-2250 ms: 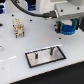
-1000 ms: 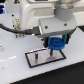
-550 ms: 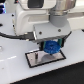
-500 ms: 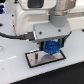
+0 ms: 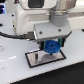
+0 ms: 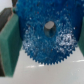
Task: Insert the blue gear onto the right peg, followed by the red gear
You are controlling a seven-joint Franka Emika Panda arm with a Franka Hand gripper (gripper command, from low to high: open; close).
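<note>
The gripper point(image 5: 50, 46) hangs low over the plate point(image 5: 31, 60), its fingers clenched on the blue gear point(image 5: 51, 47); the gear sits between them, tilted slightly, its toothed rim showing below the white arm housing. The plate is a flat pale rectangle with a thin black frame, lying on the white table point(image 5: 15, 72); the gear is over the end of the plate toward the exterior view's right, just above or touching its surface, which of the two cannot be told.

In the wrist view the gear point(image 6: 47, 35) fills most of the picture; it is a bright blue plastic disc, speckled with lighter glints, its edge cut into small even teeth. A small round dark spot at its centre marks the hub hole point(image 6: 49, 25); whether a peg stands in it cannot be told. A flat, matte green finger pad point(image 6: 9, 47) presses against one side of the rim; another green pad point(image 6: 81, 55) shows at the opposite side. Below the gear lies the smooth pale surface.
</note>
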